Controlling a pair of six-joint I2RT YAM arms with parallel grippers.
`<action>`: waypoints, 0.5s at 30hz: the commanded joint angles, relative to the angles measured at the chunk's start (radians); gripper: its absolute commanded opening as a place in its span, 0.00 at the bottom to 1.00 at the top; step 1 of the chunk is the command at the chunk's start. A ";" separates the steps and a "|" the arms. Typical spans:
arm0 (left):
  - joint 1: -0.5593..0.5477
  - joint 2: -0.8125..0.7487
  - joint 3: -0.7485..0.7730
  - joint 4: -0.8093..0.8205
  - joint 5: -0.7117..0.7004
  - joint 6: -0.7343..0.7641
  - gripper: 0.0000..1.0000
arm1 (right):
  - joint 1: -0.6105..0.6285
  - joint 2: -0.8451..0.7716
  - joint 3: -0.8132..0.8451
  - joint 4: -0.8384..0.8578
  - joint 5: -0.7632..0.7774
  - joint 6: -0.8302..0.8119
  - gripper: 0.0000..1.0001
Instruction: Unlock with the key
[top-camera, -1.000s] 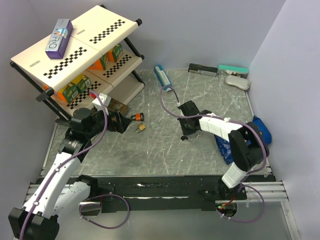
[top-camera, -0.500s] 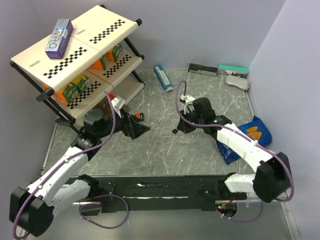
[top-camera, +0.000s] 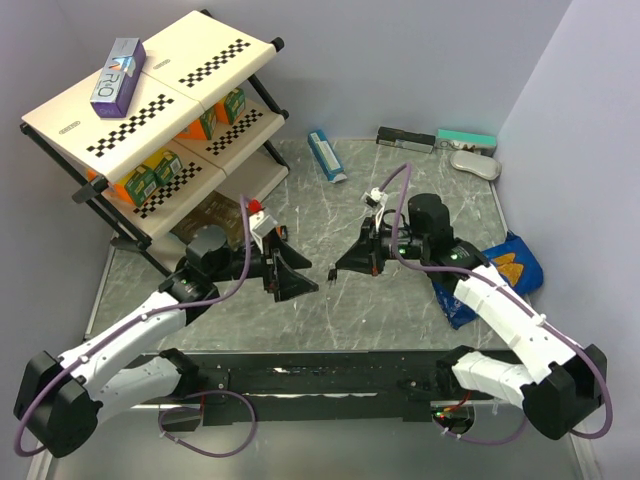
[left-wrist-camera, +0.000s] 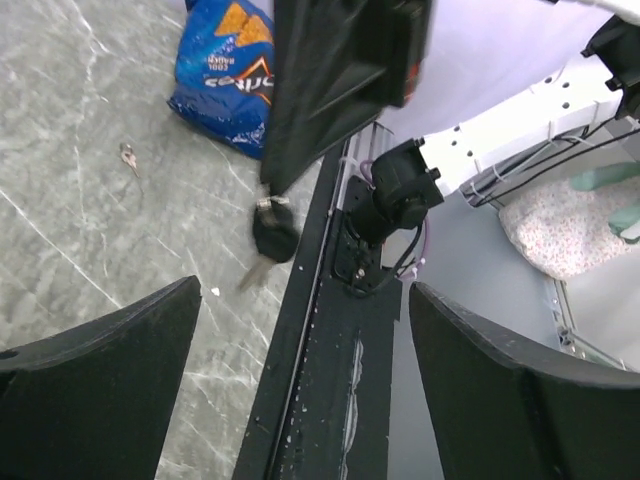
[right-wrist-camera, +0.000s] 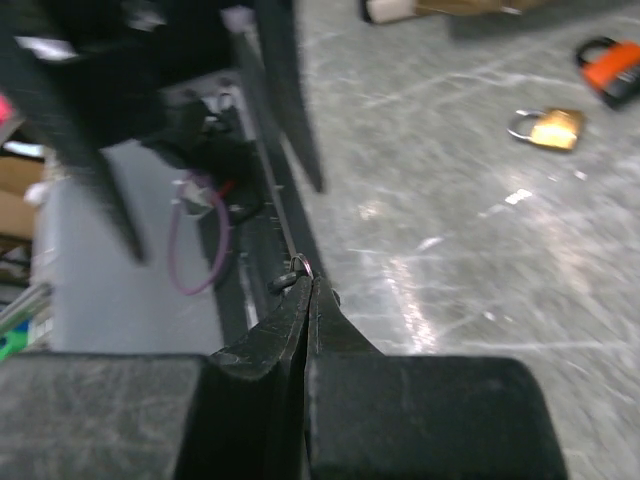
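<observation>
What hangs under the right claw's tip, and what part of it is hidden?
The key hangs under the shut right claw, with a black head and one thin blade showing. The part pinched between the claw's fingers is covered.

Key (left-wrist-camera: 271, 233): small dark cluster, black head with a thin metal blade angled down-left, hanging clear of the grey marble desk (top-camera: 300, 205) near its middle, pinched at its ring by the right hand (top-camera: 338, 268).
</observation>
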 joint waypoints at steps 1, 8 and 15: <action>-0.033 0.021 0.040 0.031 -0.033 0.027 0.88 | -0.003 -0.042 0.031 0.099 -0.154 0.056 0.00; -0.096 0.080 0.058 0.070 -0.032 0.040 0.69 | -0.004 -0.071 0.005 0.156 -0.202 0.100 0.00; -0.098 0.057 0.033 0.113 -0.013 0.030 0.50 | -0.004 -0.068 0.005 0.159 -0.231 0.102 0.00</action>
